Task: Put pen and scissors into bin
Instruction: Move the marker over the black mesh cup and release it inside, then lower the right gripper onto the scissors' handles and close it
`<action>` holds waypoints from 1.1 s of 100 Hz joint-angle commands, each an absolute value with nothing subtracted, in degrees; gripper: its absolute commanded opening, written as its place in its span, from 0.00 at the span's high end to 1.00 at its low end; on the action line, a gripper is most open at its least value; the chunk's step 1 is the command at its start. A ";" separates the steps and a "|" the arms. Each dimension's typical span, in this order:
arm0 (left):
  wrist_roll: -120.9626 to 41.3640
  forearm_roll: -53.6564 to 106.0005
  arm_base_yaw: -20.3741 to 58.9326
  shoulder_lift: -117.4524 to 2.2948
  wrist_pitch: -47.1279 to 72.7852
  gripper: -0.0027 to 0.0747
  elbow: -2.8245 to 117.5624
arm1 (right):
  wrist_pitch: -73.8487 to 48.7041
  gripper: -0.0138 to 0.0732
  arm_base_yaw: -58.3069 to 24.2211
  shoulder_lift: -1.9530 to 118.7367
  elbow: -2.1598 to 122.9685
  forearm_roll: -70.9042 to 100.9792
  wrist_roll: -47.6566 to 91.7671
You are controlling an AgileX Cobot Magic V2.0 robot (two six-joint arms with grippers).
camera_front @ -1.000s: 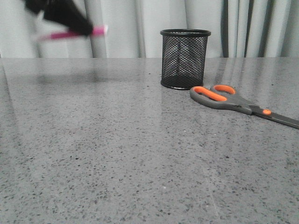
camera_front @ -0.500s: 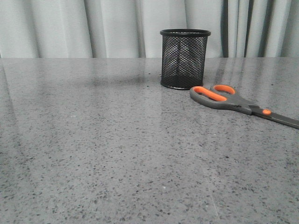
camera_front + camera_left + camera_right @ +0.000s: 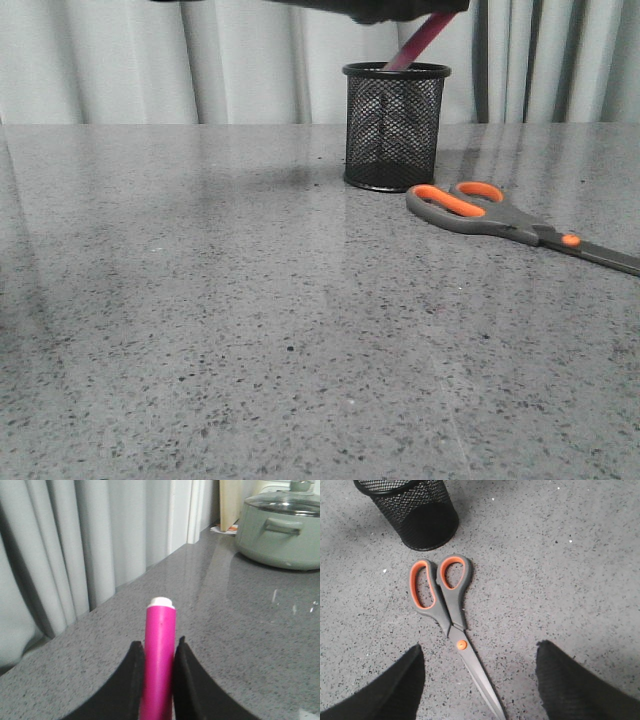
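My left gripper (image 3: 405, 10) hangs at the top edge of the front view, right above the black mesh bin (image 3: 396, 126). It is shut on the magenta pen (image 3: 420, 42), which slants down with its lower end at the bin's rim. In the left wrist view the pen (image 3: 159, 662) stands clamped between both fingers, white end up, gripper (image 3: 159, 652) closed on it. The scissors (image 3: 500, 216) lie flat on the table to the right of the bin, handles toward it. In the right wrist view my right gripper (image 3: 479, 680) is open above the scissors' blades (image 3: 479, 672); the bin (image 3: 415, 512) is beyond the handles.
The grey speckled tabletop (image 3: 220, 300) runs back to pale curtains (image 3: 250, 60). In the left wrist view a pale green lidded pot (image 3: 280, 527) stands on a counter beside a curtain.
The left gripper with the pen was at the upper left, left the front view, and is now above the bin with the pen tilted down to its rim. The scissors and bin have not moved.
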State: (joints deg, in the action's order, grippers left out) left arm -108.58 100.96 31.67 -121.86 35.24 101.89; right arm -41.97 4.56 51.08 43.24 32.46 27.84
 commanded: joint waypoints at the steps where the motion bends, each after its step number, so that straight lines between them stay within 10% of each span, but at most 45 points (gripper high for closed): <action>1: -109.19 104.71 32.19 -119.21 36.38 0.99 103.78 | -39.53 0.34 4.86 50.89 45.18 34.04 28.49; 22: -109.19 104.03 31.79 -119.69 37.37 0.94 103.78 | -39.53 0.34 4.86 50.89 45.18 34.04 28.49; 52: -109.19 105.98 28.31 -119.59 43.96 0.42 103.78 | -39.53 0.34 4.86 50.89 45.18 34.04 28.49; 74: -105.07 103.72 23.24 -115.77 49.44 0.54 103.78 | -38.88 0.34 4.86 50.89 45.18 34.04 28.49; 93: -97.25 89.71 18.95 -109.51 49.60 0.99 103.78 | -38.23 0.34 4.86 50.89 45.18 34.14 28.49; 110: -87.18 72.59 16.34 -103.47 49.04 0.99 103.78 | -37.27 0.34 4.86 50.89 45.18 37.94 28.49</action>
